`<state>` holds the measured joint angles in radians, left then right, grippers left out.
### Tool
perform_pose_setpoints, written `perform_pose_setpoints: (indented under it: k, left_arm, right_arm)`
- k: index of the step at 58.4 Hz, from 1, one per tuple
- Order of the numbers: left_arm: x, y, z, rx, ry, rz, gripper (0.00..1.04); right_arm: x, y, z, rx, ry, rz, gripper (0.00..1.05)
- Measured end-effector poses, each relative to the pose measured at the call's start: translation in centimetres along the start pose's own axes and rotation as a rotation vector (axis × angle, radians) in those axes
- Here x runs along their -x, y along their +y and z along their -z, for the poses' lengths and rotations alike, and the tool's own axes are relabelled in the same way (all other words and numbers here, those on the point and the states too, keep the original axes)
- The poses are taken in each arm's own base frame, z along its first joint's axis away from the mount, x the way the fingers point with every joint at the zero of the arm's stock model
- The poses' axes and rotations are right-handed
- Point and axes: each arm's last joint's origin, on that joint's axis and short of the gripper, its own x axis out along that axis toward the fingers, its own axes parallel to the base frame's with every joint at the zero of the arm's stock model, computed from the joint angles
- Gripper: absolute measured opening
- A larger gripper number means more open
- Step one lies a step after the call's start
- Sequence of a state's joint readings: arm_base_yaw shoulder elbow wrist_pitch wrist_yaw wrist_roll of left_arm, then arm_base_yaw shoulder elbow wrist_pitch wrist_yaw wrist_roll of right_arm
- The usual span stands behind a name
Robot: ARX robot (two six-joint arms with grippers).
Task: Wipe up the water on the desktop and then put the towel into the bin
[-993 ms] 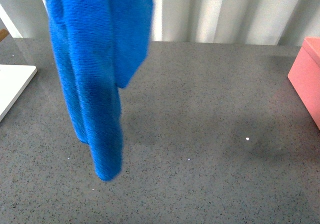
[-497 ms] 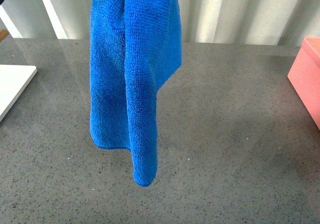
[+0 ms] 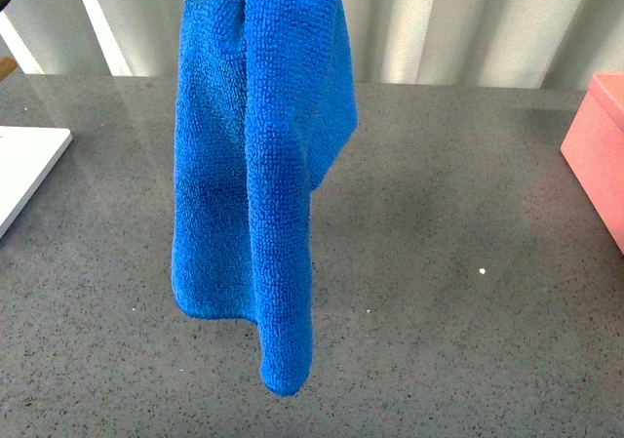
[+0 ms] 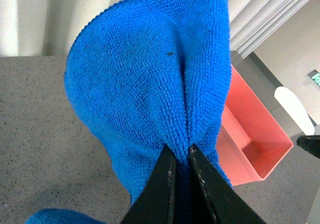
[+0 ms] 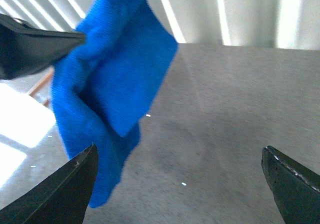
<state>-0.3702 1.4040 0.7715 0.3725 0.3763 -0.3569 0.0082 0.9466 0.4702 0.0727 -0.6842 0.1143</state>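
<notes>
From my console the towel hangs in the air above the desktop. Its long axis runs straight up and down in the front view. The upper end is bunched and leaves the top of the frame, and the narrow lower tip points down at the speckled stone, a little left of centre. It drapes folded lengthwise, with a shorter flap ending in a corner on the right side about halfway down and a stitched hem lower on the left. I cannot tell whether the tip touches the surface (the front camera looks down too steeply to judge). The left gripper has its two dark fingers drawn almost together, pinching a gathered ridge of the blue pile, and the cloth fans out from that pinch. The right gripper is spread wide with nothing between its fingers, only desktop beyond them. In its wrist view the towel hangs off to one side, apart from it. The bin stands on the desktop at the right edge of the front view, well apart from the towel. A flat white board lies at the left edge.
</notes>
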Motion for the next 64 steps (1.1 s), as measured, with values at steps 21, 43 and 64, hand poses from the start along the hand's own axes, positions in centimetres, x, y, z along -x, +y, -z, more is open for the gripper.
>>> perform_pose_setpoints:
  k: [21,43,64]
  left_arm:
    - [0.0,0.0,0.0,0.0,0.0,-0.001,0.04]
    - [0.0,0.0,0.0,0.0,0.0,0.0,0.04]
    - [0.0,0.0,0.0,0.0,0.0,0.0,0.04]
  right_arm:
    - [-7.4,0.4,-0.2,-0.178,0.105,-0.276,0.98]
    - [-10.7,0.5,-0.8,-0.165,0.277,-0.303,0.98]
    - [-14.3,1.2,-1.1,-0.03,0.325,-0.473,0.98]
